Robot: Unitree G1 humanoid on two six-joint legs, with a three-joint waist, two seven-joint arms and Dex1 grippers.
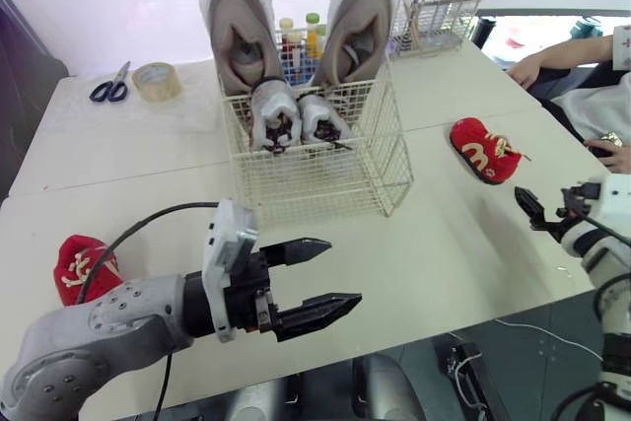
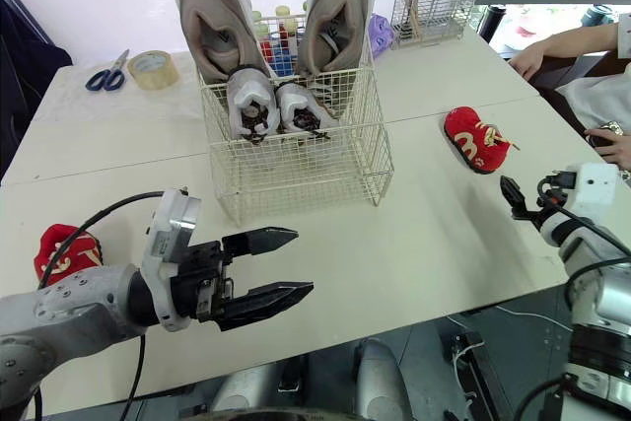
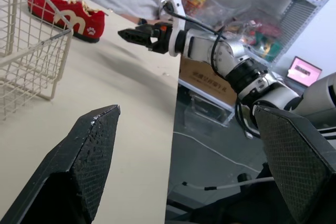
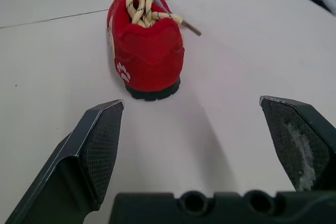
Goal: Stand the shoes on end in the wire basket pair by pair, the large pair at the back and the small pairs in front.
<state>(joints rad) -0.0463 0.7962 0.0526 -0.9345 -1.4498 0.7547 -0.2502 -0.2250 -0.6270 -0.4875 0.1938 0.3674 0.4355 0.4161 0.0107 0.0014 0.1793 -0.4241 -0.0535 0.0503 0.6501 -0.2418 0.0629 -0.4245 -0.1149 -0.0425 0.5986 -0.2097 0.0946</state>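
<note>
Basket [image 1: 315, 160]: wire, mid-tabletop [image 1: 434, 263], partly filled.

Large pair [image 1: 240, 27]: grey, on end along the back wall, toes up, openings to the front. Judged to be done as the task asks, with the tall shoes behind so they do not mask the small ones.

Small pair [image 1: 274, 113]: grey and white, on end just before the large pair, side by side and touching. The front strip of the basket is bare (judged room for one more small pair).

Right red shoe [image 4: 147, 51]: lies on its sole on the tabletop, well apart from the basket on the robot's right, heel toward the right pincer.

Left red shoe [image 1: 84, 265]: on the tabletop at the robot's left, beside the left forearm and behind its pincer. One shoe lies to each side, so each arm has one within its own reach.

Right pincer [image 4: 190, 102]: fingers wide apart, empty, low over the tabletop, aimed at the heel of the right red shoe and near it, not touching. Judged the approach to a grasp across the heel.

Left pincer [image 1: 345, 273]: fingers apart, empty, over bare tabletop in front of the basket. It would have to draw back to reach its shoe.

Sundries, no part of the task: scissors [image 1: 110, 84], tape [image 1: 156, 80], bottles [image 1: 301, 36] behind the basket, rack [image 1: 439, 12] of sticks, a person's hand [image 1: 527, 71] at the far edge.
</note>
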